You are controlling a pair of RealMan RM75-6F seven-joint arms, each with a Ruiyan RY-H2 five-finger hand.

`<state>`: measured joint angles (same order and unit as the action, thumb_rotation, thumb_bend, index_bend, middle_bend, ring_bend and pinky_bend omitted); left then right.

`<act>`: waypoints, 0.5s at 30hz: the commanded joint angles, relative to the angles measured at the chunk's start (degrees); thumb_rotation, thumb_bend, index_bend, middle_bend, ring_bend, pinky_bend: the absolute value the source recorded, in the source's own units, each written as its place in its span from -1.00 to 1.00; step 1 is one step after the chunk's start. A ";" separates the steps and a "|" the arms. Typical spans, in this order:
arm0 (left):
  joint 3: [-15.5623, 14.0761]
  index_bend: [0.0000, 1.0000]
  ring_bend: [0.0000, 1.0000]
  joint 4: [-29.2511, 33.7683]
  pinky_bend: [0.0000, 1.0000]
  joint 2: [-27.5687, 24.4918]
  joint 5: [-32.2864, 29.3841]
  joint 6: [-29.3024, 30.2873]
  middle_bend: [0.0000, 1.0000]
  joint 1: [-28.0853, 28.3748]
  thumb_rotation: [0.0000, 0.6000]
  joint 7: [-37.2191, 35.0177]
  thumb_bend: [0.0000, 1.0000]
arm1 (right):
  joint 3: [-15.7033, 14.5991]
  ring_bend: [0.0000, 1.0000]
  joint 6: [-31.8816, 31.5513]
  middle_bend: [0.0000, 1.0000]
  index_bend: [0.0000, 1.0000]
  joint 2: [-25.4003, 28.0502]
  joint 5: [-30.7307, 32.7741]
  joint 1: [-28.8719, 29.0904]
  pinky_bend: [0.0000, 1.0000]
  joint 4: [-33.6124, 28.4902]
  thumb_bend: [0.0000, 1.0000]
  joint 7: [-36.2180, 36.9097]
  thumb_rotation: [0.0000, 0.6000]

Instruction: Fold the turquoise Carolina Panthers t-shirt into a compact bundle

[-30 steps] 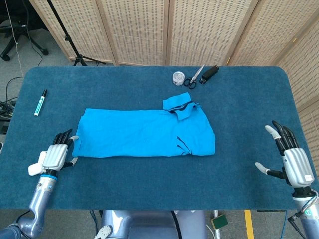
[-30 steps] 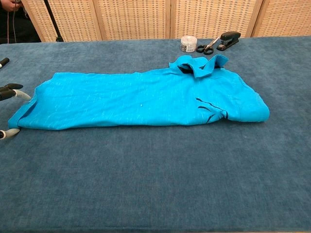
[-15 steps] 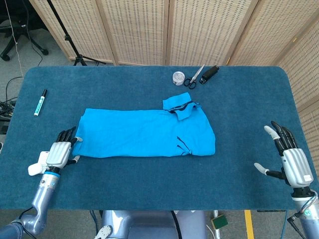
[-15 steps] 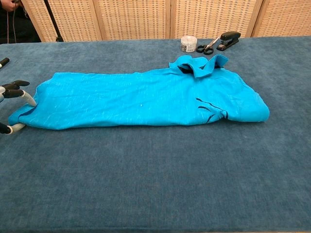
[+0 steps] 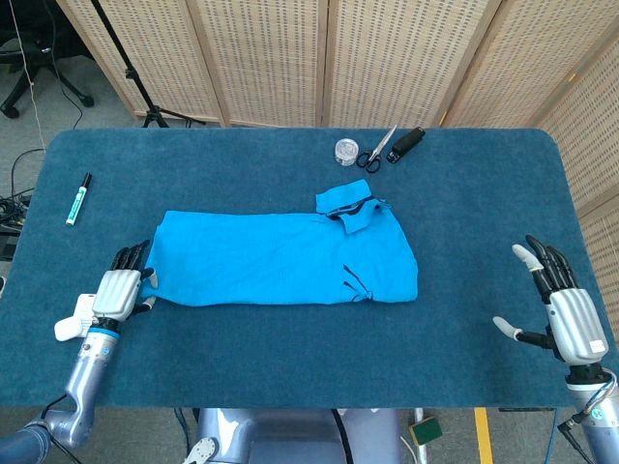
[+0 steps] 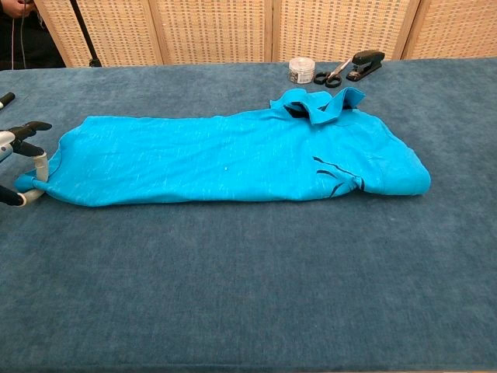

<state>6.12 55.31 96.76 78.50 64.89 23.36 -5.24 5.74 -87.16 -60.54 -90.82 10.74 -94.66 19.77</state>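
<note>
The shirt [image 5: 280,256] is shown as a long band across the middle of the counter [image 5: 290,358]. Since a second ago the left hand has closed a little at its left end, but no new fold is seen. The right hand [image 5: 561,300] is held wide and empty, well apart.

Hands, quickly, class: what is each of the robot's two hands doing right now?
Left hand: at the t-shirt corner, fingers around its edge; a firm grip cannot be told.
Right hand: open, fingers spread, holding nothing, away from the shirt.
</note>
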 commanded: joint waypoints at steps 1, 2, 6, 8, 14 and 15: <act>0.03 0.33 -1.00 -0.29 -1.00 0.08 0.11 -0.07 -1.00 0.26 1.00 0.33 -0.21 | -0.01 -1.00 0.05 -1.00 -1.00 -0.02 -0.04 0.00 -1.00 0.05 -1.00 0.01 1.00; 0.04 0.36 -1.00 -0.52 -1.00 0.07 0.23 -0.18 -1.00 0.50 1.00 0.61 -0.19 | -0.01 -1.00 0.06 -1.00 -1.00 -0.02 -0.10 0.00 -1.00 0.04 -1.00 0.02 1.00; -0.21 0.41 -1.00 -0.76 -1.00 -0.20 0.60 -0.39 -1.00 0.87 1.00 1.34 -0.10 | 0.04 -1.00 0.02 -1.00 -1.00 0.01 -0.12 -0.06 -1.00 -0.01 -1.00 0.02 1.00; -0.20 0.43 -1.00 -0.67 -1.00 -0.41 0.60 -0.46 -1.00 1.01 1.00 1.69 -0.06 | 0.05 -1.00 0.02 -1.00 -1.00 0.01 -0.13 -0.08 -1.00 -0.02 -1.00 0.06 1.00; -0.49 0.48 -1.00 0.30 -1.00 -1.59 0.71 -0.78 -1.00 1.19 1.00 2.72 0.11 | 0.09 -1.00 0.05 -1.00 -1.00 -0.01 -0.17 -0.11 -1.00 0.04 -1.00 0.11 1.00; -0.59 0.49 -1.00 0.62 -1.00 -1.88 0.75 -0.80 -1.00 1.15 1.00 2.86 0.11 | 0.10 -1.00 0.06 -1.00 -1.00 -0.01 -0.16 -0.12 -1.00 0.04 -1.00 0.12 1.00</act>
<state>5.65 55.61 95.18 79.20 64.12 24.53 -2.60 5.84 -87.10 -60.55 -90.98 10.62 -94.61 19.89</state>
